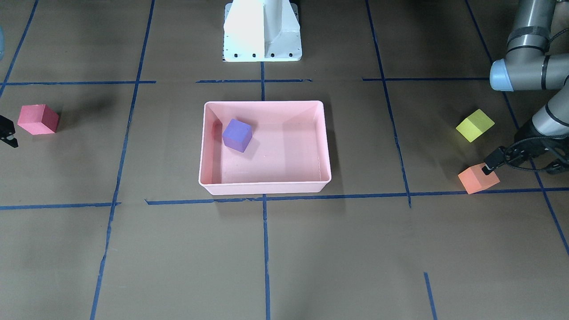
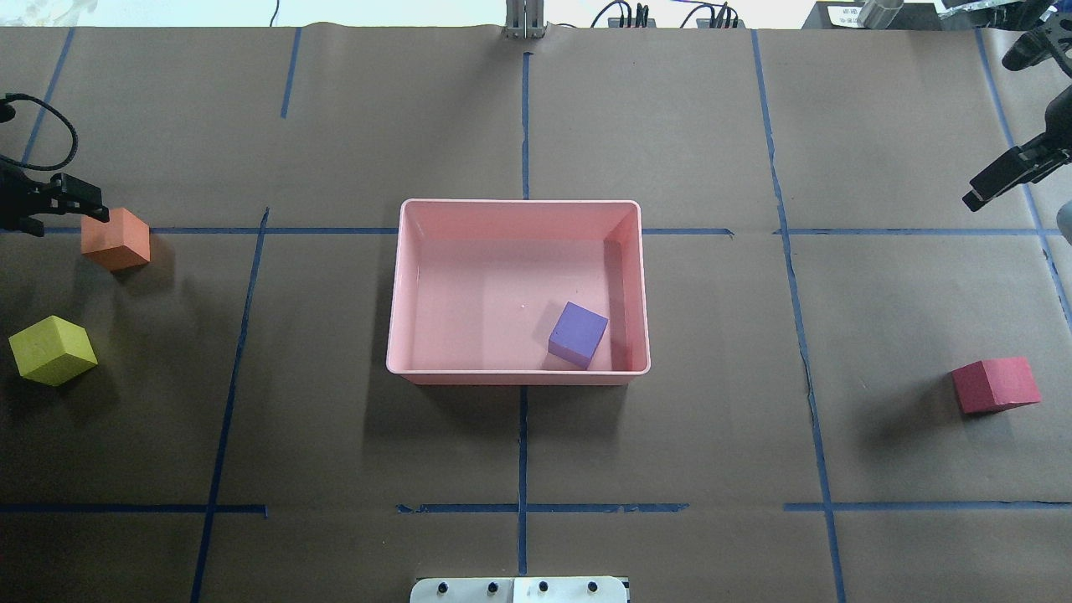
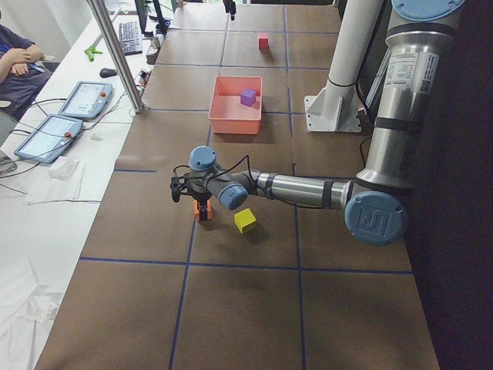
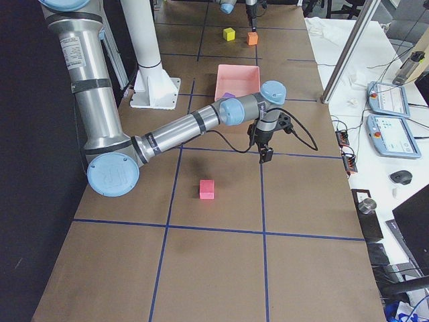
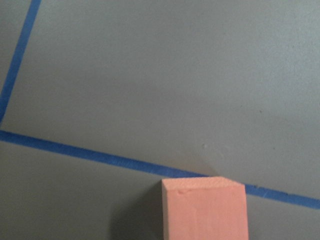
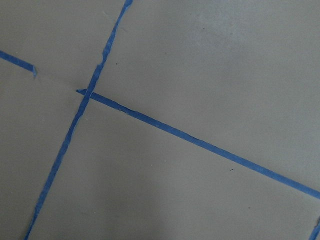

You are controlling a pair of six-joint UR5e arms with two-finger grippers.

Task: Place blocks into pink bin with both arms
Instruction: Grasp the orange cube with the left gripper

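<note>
The pink bin [image 1: 264, 103] sits mid-table and also shows in the overhead view [image 2: 519, 202]. The purple block [image 2: 578, 335] lies inside it. The orange block [image 1: 475, 180] rests on the table on a blue tape line. My left gripper [image 1: 491, 168] hangs low right at the block's outer top corner and looks open. The block fills the bottom of the left wrist view [image 5: 204, 210]. The yellow-green block [image 2: 52, 350] sits beside it, nearer the robot. The red-pink block [image 2: 997, 385] sits alone on the other side. My right gripper [image 2: 976, 199] is open and empty, well beyond that block.
The white base pedestal [image 1: 262, 31] stands behind the bin. Blue tape lines [image 6: 200, 142] grid the brown table cover. A side bench with tablets [image 3: 85, 99] and a seated operator [image 3: 19, 65] runs along the table's far edge.
</note>
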